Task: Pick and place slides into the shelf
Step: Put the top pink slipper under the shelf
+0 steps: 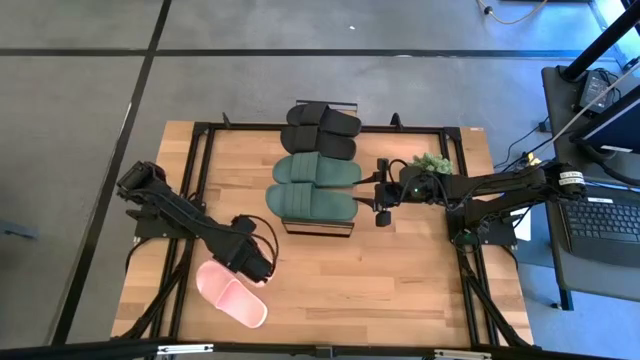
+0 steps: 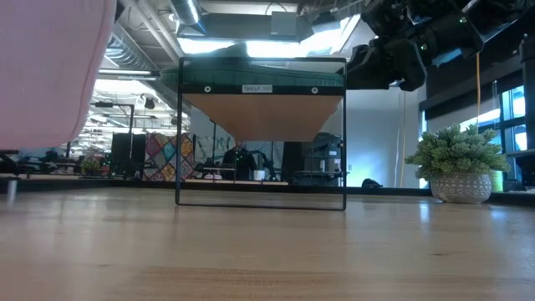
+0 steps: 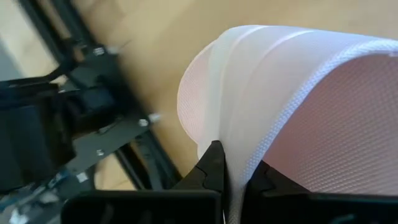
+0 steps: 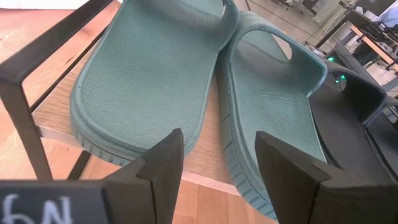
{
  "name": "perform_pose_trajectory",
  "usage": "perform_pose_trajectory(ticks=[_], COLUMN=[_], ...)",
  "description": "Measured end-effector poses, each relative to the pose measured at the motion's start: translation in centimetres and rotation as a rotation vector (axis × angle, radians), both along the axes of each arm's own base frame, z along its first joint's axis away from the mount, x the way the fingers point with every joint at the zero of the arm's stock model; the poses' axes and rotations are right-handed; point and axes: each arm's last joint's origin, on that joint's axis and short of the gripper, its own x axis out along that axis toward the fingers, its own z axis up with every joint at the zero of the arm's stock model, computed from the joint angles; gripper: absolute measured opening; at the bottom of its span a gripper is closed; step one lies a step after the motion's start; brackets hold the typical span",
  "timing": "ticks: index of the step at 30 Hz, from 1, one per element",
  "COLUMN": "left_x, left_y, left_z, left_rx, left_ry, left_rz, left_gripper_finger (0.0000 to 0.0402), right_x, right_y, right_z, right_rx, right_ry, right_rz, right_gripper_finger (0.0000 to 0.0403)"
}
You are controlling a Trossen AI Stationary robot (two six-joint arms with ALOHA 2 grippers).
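Left gripper [image 1: 256, 266]: we find it clamped on pink slide [image 1: 231, 294] | Right gripper [image 4: 219, 163]: fingers apart, beside green slides [image 1: 314, 186] | Shelf [image 1: 320, 228]: we note black slides [image 1: 320, 130] behind green

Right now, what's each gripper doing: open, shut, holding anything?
Left gripper: shut on the pink slide.
Right gripper: open, empty, beside the green slides on the shelf.

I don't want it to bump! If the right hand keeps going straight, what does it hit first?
Probably the green slides on the shelf. The open right hand points straight at their near edges, and nothing shows in between.
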Motion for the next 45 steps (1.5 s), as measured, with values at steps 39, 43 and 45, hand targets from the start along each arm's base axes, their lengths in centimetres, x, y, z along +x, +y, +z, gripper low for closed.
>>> perform_pose_trajectory(ticks=[39,43,45], left_x=[1.5,1.5,1.5], left_y=[-2.2,-2.3,-2.3], left_z=[14.5,14.6,14.6], left_rx=[-0.104,-0.125,-0.126], left_ry=[-0.522,-0.524,-0.524], left_rz=[-0.553,-0.544,-0.544], left_gripper_finger=[0.0003,0.0002,0.0002], right_x=[-1.1,-1.1,-1.2], right_y=[1.5,1.7,1.7], right_z=[1.6,1.6,1.6], right_rx=[-0.007,-0.006,-0.005], right_ry=[-0.056,-0.057,-0.058], right_rz=[0.063,0.069,0.069], right_gripper_finger=[0.0200,0.0200,0.0200])
